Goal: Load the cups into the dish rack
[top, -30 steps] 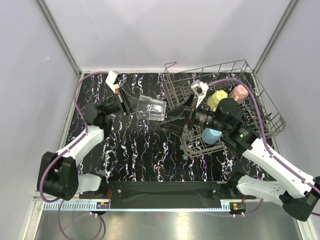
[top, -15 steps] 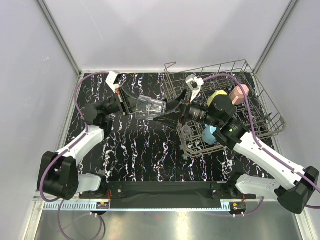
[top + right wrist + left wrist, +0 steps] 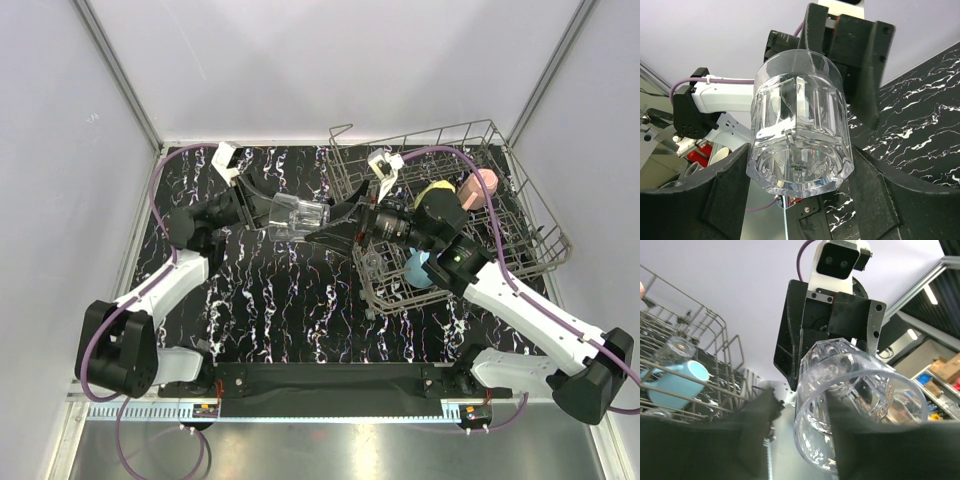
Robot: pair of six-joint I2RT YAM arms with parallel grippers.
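Observation:
A clear glass [image 3: 298, 215] hangs on its side over the table, between the two grippers. My right gripper [image 3: 322, 225] is shut on its base; in the right wrist view both fingers [image 3: 725, 195] press the sides of the glass [image 3: 800, 135]. My left gripper [image 3: 270, 210] is open at the rim end. In the left wrist view one finger [image 3: 740, 440] stands clear of the glass [image 3: 855, 405] and the other is at its rim. The dish rack [image 3: 520, 200] holds a yellow mug [image 3: 432, 190], a pink mug [image 3: 482, 186], a blue mug [image 3: 418, 270] and another clear glass [image 3: 372, 262].
The wire rack fills the back right of the black marbled table [image 3: 280, 310], and its near left corner lies just under my right wrist. White walls close in the left, back and right sides.
My right gripper has closed on the glass's base. My left gripper, shut on the rim before, has now opened. The glass has barely moved.

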